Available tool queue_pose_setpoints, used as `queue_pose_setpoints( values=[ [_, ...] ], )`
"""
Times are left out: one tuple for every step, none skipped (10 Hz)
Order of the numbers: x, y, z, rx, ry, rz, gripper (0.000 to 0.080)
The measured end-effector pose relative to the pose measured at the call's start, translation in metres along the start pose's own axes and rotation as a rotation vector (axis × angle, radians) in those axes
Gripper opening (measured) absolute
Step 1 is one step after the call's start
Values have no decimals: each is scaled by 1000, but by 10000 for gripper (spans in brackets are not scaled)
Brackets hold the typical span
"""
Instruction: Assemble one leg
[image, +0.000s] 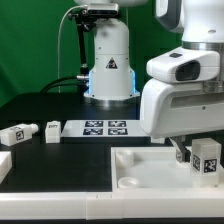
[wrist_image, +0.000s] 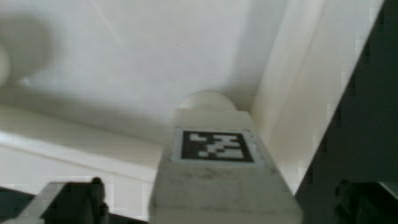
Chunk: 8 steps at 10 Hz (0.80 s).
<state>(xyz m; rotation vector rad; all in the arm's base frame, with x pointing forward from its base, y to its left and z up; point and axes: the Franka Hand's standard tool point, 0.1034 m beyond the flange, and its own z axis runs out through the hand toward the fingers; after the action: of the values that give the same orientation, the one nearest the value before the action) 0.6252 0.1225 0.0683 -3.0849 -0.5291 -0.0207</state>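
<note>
White plastic, the leg (wrist_image: 217, 170) looks light, stiff and slick, standing ungripped between the open fingers (wrist_image: 80, 200) near the desk's (image: 60, 165) front corner.

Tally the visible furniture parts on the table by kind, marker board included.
Legs: 3, one between the open gripper fingers, two lying loose
Large white tray-like piece: 1
Marker board: 1
Total: 5

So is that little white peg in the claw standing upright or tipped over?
Roughly upright. The exterior view shows the leg between the open gripper fingers, tag facing out, over a corner of the white tray. Whether it touches the tray, I cannot tell.
</note>
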Motion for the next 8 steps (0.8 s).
queue_pose_setpoints(
  values=[
    [0,0,0,0,0,2,529],
    [0,0,0,1,0,12,529],
    [0,0,0,1,0,41,394],
    [0,0,0,1,0,40,289],
    [0,0,0,4,0,78,289],
    [0,0,0,5,0,219,289],
    [0,0,0,5,0,301,289],
    [0,0,0,5,2,401,289]
  ],
)
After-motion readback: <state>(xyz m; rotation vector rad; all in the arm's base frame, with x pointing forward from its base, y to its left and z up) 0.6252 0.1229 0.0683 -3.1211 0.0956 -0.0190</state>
